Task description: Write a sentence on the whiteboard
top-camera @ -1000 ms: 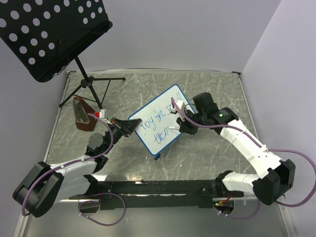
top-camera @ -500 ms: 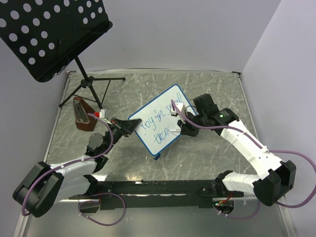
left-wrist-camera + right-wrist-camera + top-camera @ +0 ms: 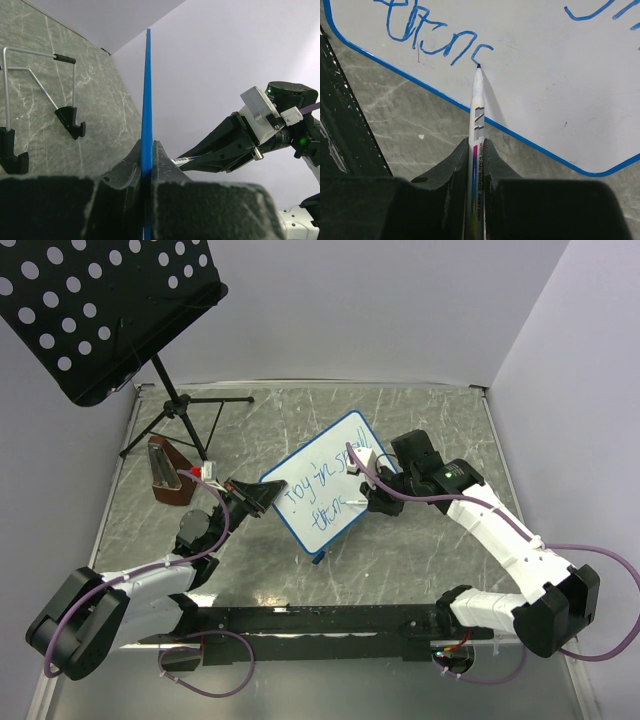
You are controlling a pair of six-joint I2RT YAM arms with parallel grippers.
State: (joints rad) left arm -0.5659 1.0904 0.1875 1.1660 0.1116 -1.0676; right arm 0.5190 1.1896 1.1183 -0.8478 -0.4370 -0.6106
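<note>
The whiteboard (image 3: 320,485), white with a blue frame, stands tilted on the table. My left gripper (image 3: 262,495) is shut on its left edge; the left wrist view shows the blue edge (image 3: 147,100) clamped between my fingers (image 3: 146,150). My right gripper (image 3: 368,498) is shut on a white marker (image 3: 477,105). The marker's tip touches the board (image 3: 545,75) at the end of the lower line of the blue sentence (image 3: 440,37). The sentence (image 3: 325,490) runs in two lines. The marker and right gripper also show in the left wrist view (image 3: 235,145).
A black perforated music stand (image 3: 100,310) on tripod legs (image 3: 180,415) stands at the back left. A brown block (image 3: 168,472) lies just left of my left gripper. A bent silver frame shows behind the board in the left wrist view.
My right gripper has shifted slightly to the right along the lower line with the marker, and the blue writing there is a little longer. The left arm and board have not moved.
</note>
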